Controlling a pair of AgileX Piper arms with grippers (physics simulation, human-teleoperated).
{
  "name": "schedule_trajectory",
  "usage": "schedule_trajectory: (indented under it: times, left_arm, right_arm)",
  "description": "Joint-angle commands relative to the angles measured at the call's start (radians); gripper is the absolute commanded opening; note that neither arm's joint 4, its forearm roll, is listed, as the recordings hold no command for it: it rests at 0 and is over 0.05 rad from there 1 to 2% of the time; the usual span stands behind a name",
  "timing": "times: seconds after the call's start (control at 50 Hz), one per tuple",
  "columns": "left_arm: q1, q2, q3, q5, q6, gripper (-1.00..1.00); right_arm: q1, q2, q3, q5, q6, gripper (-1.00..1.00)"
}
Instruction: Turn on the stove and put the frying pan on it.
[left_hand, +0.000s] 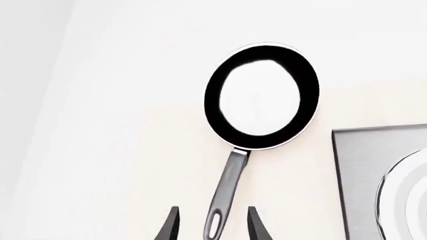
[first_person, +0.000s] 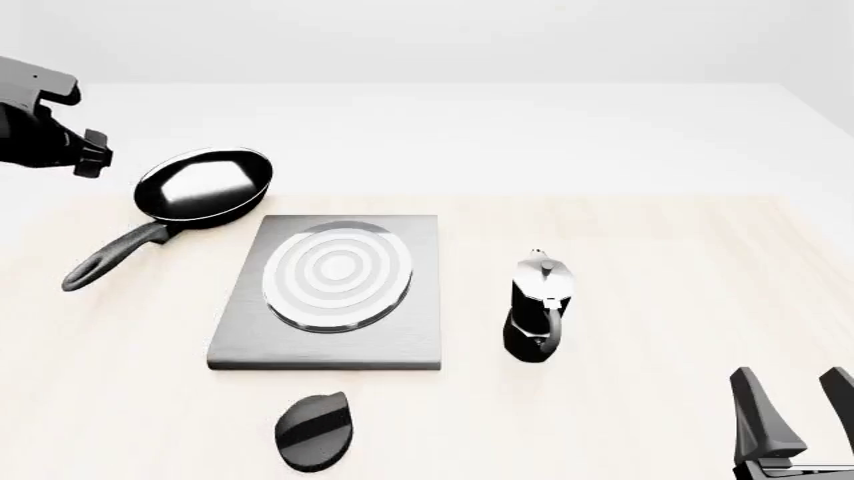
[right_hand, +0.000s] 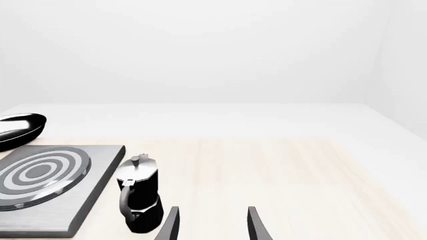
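Observation:
The frying pan lies on the table left of and behind the stove, its long handle pointing toward the near left. The stove's silver burner rings are bare, and its black oval knob lies in front of the slab. In the left wrist view my left gripper is open, looking down on the pan, with the handle's loop end showing between its fingers. In the front view only part of the left arm shows, up beside the pan. My right gripper stands open and empty at the near right.
A black-and-silver moka pot stands upright just right of the stove, between it and my right gripper; it also shows in the right wrist view, next to the stove's edge. The stove's corner lies beside the pan handle.

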Motion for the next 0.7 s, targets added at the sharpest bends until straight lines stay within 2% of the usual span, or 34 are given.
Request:
schedule_trajectory:
  times: [0.02, 0.4, 0.6, 0.7]
  left_arm:
    - [0.005, 0.088, -0.061, 0.005, 0.028, 1.0]
    - [-0.001, 0.226, -0.156, 0.005, 0.032, 1.0]
    - [0.006, 0.282, -0.154, -0.027, 0.042, 1.0]
    - [0.014, 0.299, -0.124, -0.052, 0.054, 1.0]
  right_arm:
    - [0.0, 0.0, 0.0, 0.0, 0.0, 1.0]
    - [0.0, 0.0, 0.0, 0.0, 0.0, 1.0]
    - [0.0, 0.0, 0.0, 0.0, 0.0, 1.0]
    - [0.0, 0.0, 0.0, 0.0, 0.0, 1.0]
